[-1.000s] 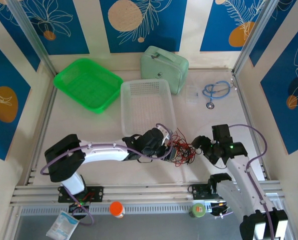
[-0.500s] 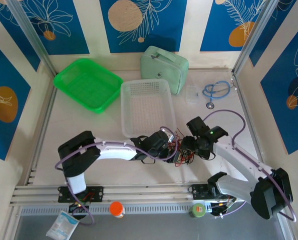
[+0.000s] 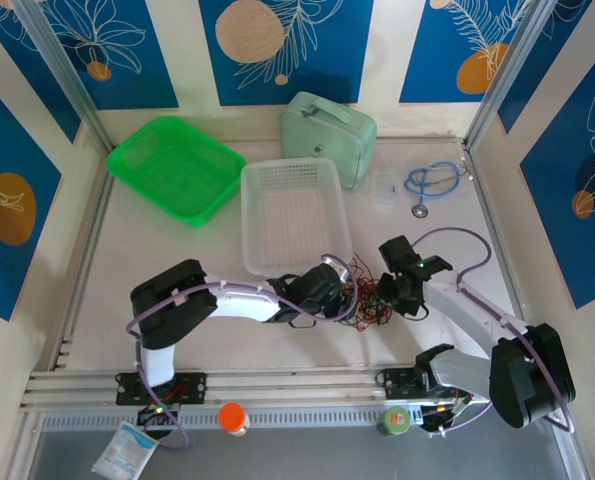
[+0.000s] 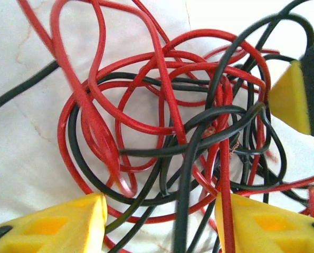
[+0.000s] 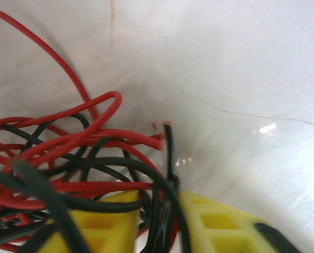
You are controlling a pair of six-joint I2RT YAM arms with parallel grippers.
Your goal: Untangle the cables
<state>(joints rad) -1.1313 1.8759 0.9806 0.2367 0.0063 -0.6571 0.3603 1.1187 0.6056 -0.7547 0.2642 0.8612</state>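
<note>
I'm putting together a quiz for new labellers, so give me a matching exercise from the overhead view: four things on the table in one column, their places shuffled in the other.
Things:
1. green basket
2. mint case
3. stethoscope
4. cables

Places:
A. front, in a tangle
B. back left
C. back right
D. back centre

Pairs: 1-B, 2-D, 3-C, 4-A.
</note>
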